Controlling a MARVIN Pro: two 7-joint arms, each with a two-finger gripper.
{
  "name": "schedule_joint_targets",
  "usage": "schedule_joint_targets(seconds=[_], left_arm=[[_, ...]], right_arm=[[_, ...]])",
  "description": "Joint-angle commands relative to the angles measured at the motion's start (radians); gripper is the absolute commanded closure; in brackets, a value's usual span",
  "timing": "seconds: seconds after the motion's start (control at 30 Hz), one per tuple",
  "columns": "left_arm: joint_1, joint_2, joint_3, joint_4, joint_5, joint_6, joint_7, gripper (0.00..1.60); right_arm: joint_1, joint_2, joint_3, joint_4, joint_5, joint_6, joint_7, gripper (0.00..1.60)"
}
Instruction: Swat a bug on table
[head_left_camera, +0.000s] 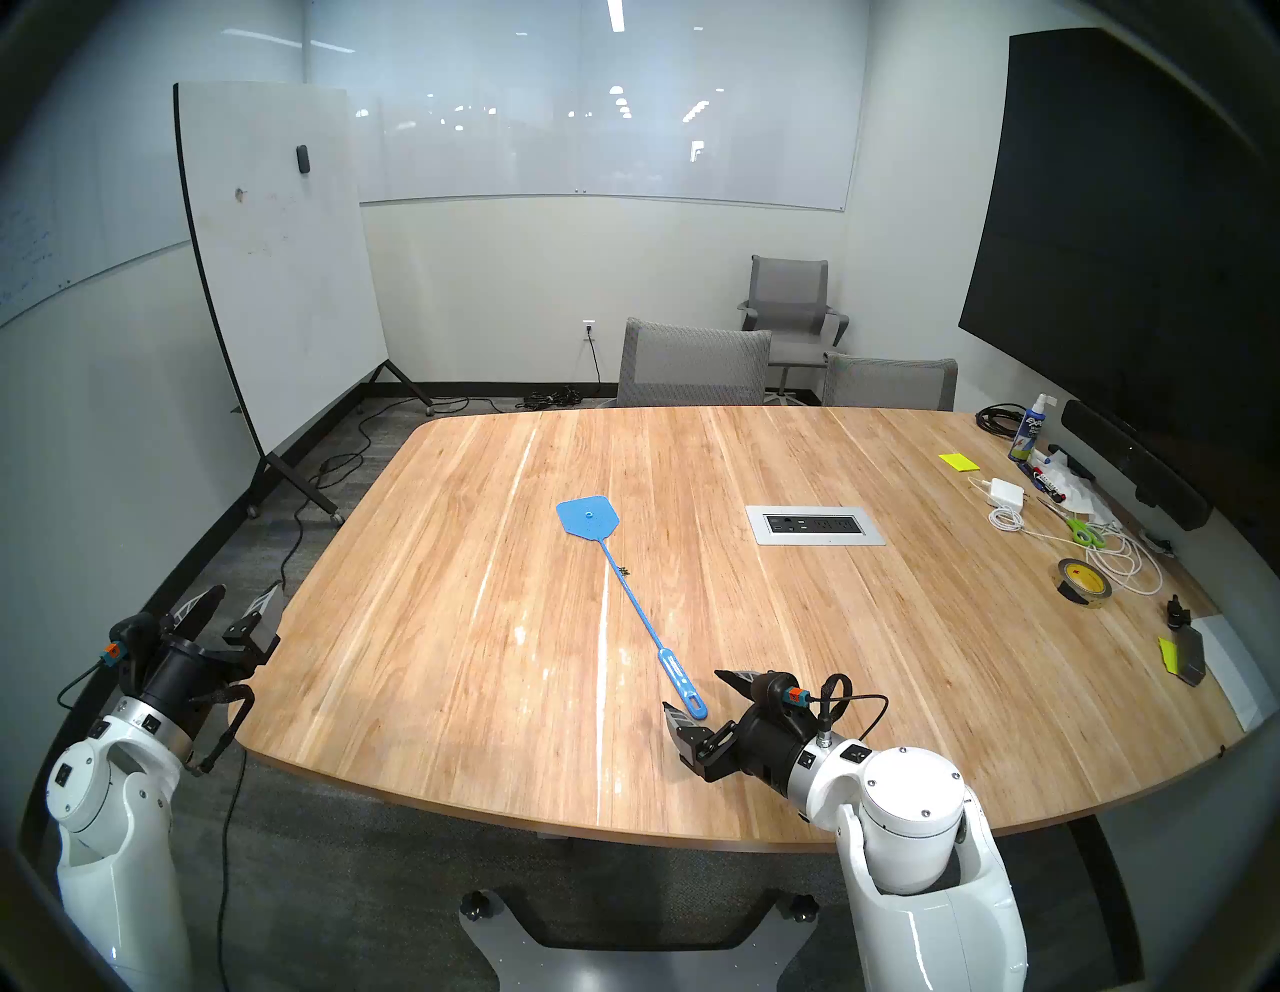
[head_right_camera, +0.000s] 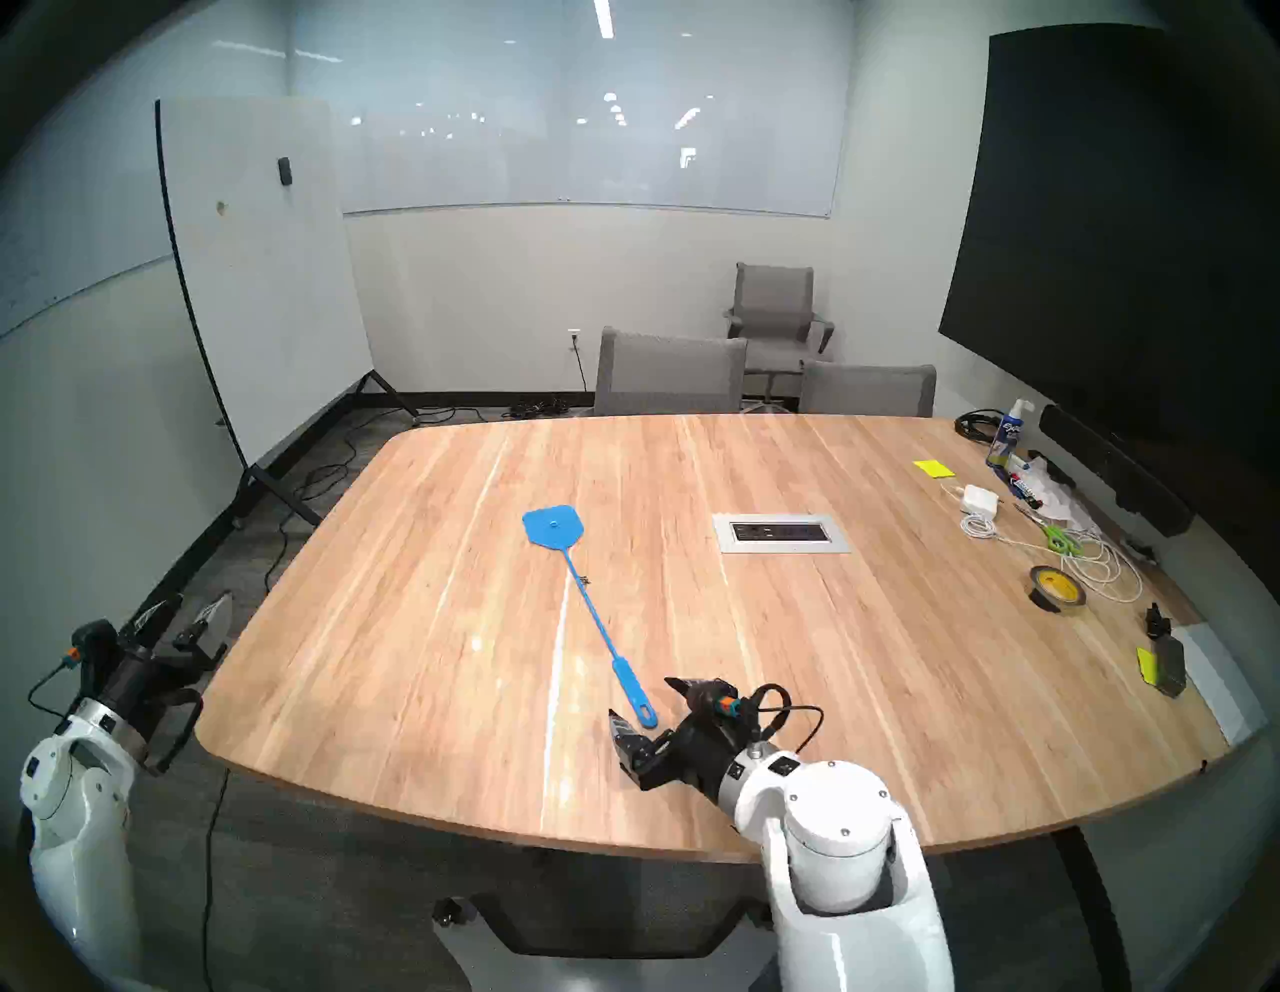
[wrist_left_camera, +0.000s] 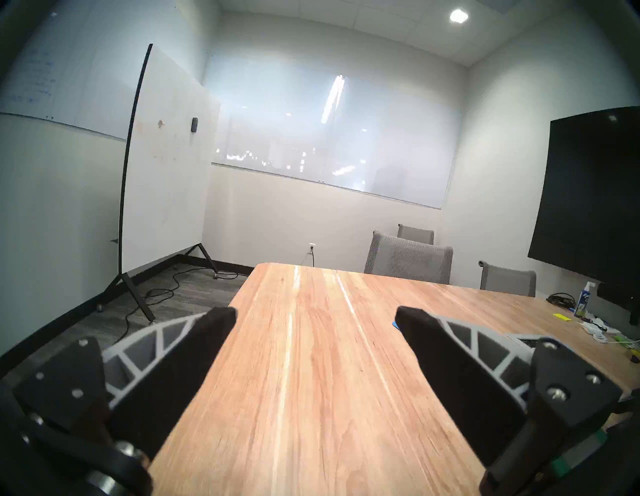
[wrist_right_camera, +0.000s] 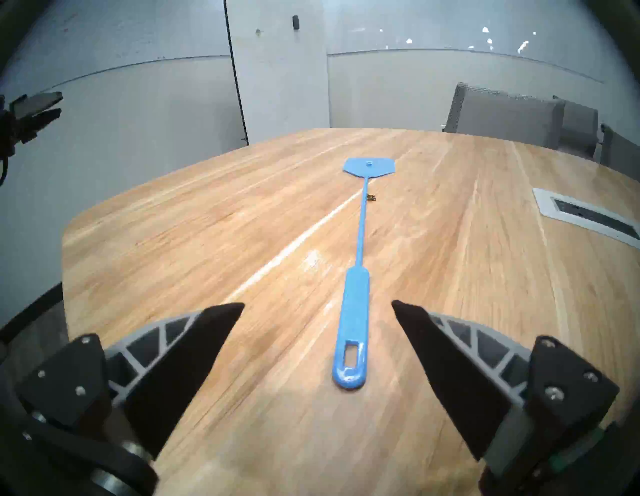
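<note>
A blue fly swatter (head_left_camera: 627, 592) (head_right_camera: 589, 604) (wrist_right_camera: 358, 263) lies flat on the light wood table (head_left_camera: 796, 623) (head_right_camera: 762, 623) (wrist_left_camera: 311, 363) (wrist_right_camera: 207, 242), head pointing away from me. The bug (head_left_camera: 625, 571) (head_right_camera: 587, 580) (wrist_right_camera: 371, 198), a tiny dark speck, sits right beside the thin shaft, just below the head. My right gripper (head_left_camera: 695, 691) (head_right_camera: 641, 698) (wrist_right_camera: 318, 304) is open, low over the table, its fingers on either side of the handle's looped end without touching it. My left gripper (head_left_camera: 239, 600) (head_right_camera: 185, 611) (wrist_left_camera: 316, 313) hovers open and empty at the table's left edge.
A silver power-outlet panel (head_left_camera: 815, 524) (wrist_right_camera: 588, 216) is inset right of the swatter. Along the right edge lie a tape roll (head_left_camera: 1084, 580), green scissors (head_left_camera: 1084, 532), white cables with a charger (head_left_camera: 1008, 493), yellow notes (head_left_camera: 959, 461) and a spray bottle (head_left_camera: 1030, 428). Grey chairs (head_left_camera: 692, 364) stand behind the table.
</note>
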Motion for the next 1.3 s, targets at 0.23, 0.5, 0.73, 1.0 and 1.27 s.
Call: schedule_joint_targets(seconds=[0.23,0.5,0.73,1.0,1.27], left_arm=[[0.0,-0.001,-0.006,-0.015,0.0,0.003,0.001,0.0],[-0.001,-0.002,-0.007,-0.015,0.002,0.003,-0.001,0.0],[-0.002,-0.003,-0.007,-0.015,0.003,0.005,-0.002,0.0],[-0.003,-0.005,-0.008,-0.016,0.004,0.006,-0.002,0.0],[-0.004,-0.006,-0.009,-0.016,0.005,0.007,-0.003,0.0]], right_arm=[[0.14,-0.002,-0.04,0.085,-0.038,0.071,-0.033,0.0],[0.175,-0.003,-0.049,0.121,-0.031,0.085,-0.059,0.0],[0.178,-0.002,-0.056,0.115,-0.029,0.091,-0.073,0.0],[0.197,0.013,-0.084,0.144,-0.087,0.098,-0.101,0.0],[0.223,0.017,-0.099,0.194,-0.131,0.103,-0.115,0.0]])
